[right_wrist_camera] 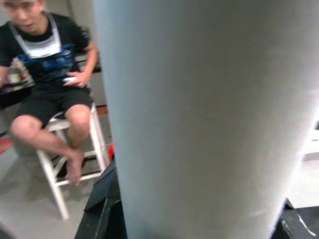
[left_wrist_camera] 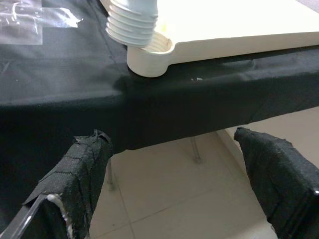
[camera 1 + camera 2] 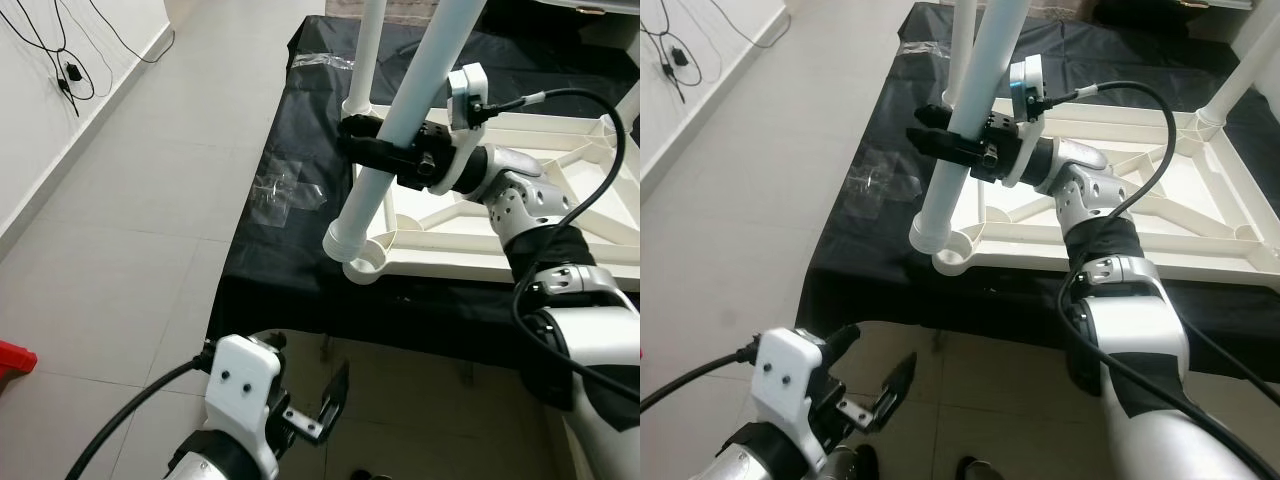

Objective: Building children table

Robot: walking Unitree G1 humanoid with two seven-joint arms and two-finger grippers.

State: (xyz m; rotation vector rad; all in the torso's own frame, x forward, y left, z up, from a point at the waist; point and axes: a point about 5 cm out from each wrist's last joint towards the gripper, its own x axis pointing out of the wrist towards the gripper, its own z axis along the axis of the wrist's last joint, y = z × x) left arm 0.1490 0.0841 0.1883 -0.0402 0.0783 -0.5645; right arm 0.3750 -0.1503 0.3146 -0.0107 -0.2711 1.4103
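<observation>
We see a white tabletop (image 3: pixel 560 150) lying upside down on a work surface draped in black cloth (image 3: pixel 290 250), its ribbed underside facing up. At its near left corner sits a round leg socket (image 3: pixel 365 268), open at the top.

The right gripper (image 3: pixel 375 145) reaches across the tabletop from the right and is clamped on a white table leg (image 3: pixel 400 130) at about mid-length, one black finger on each side of the tube. The leg is tilted, its upper end leaning to the right and out of the picture. Its lower end (image 3: pixel 342 238) hangs just above the corner socket and slightly to its left. In the left wrist view this lower end is threaded (image 2: pixel 132 22) and sits at the socket rim (image 2: pixel 149 55); we cannot tell whether the thread has engaged. In the right wrist view the leg (image 1: pixel 199 119) stands right against the camera, and a person (image 1: pixel 50 74) sits on a white stool (image 1: pixel 55 164) behind it.

A second white leg (image 3: pixel 368 55) stands upright at the far left corner of the tabletop, and a third (image 3: pixel 1240 75) rises at the far right corner.

The left gripper (image 3: pixel 325 400) is held a little above table height in front of the draped edge, its two fingers (image 2: pixel 84 169) spread apart and holding nothing. A clear plastic wrapper (image 3: pixel 285 190) lies on the cloth left of the tabletop.
</observation>
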